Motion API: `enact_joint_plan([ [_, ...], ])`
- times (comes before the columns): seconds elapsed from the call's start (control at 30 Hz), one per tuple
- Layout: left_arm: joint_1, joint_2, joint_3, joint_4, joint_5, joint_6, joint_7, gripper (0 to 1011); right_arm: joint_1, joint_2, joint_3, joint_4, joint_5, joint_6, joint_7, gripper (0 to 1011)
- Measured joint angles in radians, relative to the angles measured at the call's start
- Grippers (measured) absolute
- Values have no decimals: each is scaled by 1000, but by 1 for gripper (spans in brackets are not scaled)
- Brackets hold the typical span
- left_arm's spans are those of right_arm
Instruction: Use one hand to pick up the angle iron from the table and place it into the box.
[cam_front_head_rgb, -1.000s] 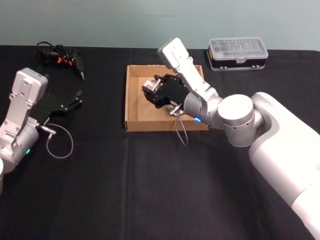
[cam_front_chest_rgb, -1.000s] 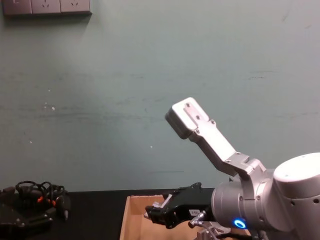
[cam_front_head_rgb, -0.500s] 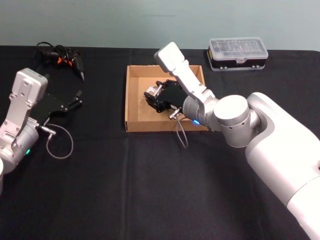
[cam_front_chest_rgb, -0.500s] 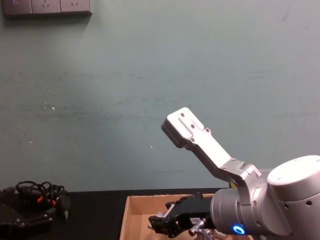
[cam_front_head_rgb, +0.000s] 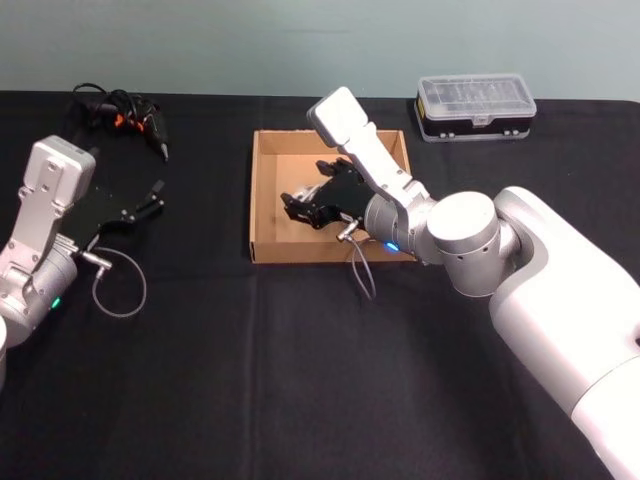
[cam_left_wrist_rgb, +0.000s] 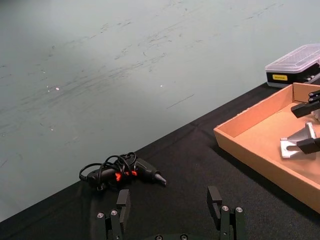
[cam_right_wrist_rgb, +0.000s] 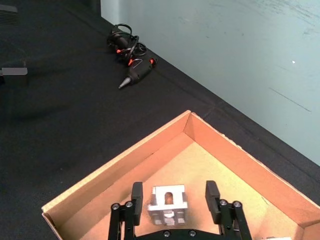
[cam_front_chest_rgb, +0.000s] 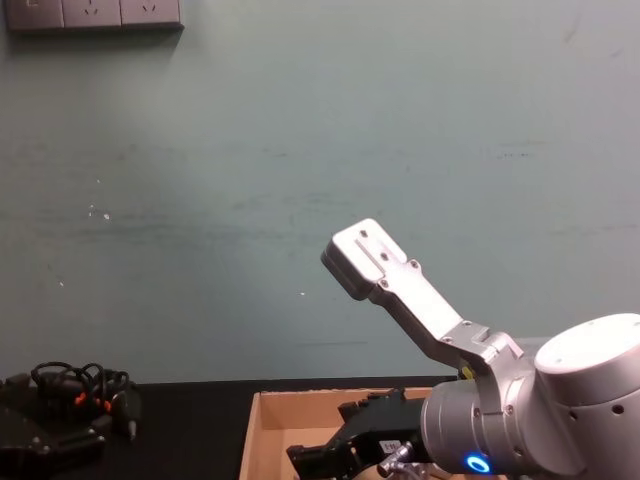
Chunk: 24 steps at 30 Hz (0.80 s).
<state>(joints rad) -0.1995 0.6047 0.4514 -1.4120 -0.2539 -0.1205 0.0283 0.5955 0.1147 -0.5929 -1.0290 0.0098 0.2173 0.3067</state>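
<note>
My right pincer (cam_right_wrist_rgb: 170, 202) reaches down inside the box (cam_front_head_rgb: 263, 190), its fingers (cam_right_wrist_rgb: 136, 192) spread apart with nothing clamped between them. The angle iron (cam_right_wrist_rgb: 167, 203), a small silvery bracket with a slot in its face, lies on the cardboard floor of the box between those parted fingers, and I cannot tell whether either finger touches it. The box sits on the black worktop (cam_front_head_rgb: 250, 360). My left pincer (cam_front_head_rgb: 148, 200) is parked well to the left of the box, low over the worktop, its fingers (cam_left_wrist_rgb: 123, 199) apart and empty. A black tool with a coiled cord (cam_front_head_rgb: 125, 117) lies near the worktop's far left edge, and a clear-lidded case (cam_front_head_rgb: 476, 105) stands beyond the box to the right.
</note>
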Motion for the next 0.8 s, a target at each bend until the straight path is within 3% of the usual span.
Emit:
enact_joint_plan([
  [0.3, 0, 0, 0, 0, 0, 0, 0, 1011, -17, -5, 24, -15, -8, -14, 10, 1004],
  [0.6, 0, 0, 0, 0, 0, 0, 0, 1011, -61, 11, 59, -99, -7, -22, 19, 1004],
  [0.8, 0, 0, 0, 0, 0, 0, 0, 1011, -114, 40, 94, -199, -3, -39, 22, 1004],
])
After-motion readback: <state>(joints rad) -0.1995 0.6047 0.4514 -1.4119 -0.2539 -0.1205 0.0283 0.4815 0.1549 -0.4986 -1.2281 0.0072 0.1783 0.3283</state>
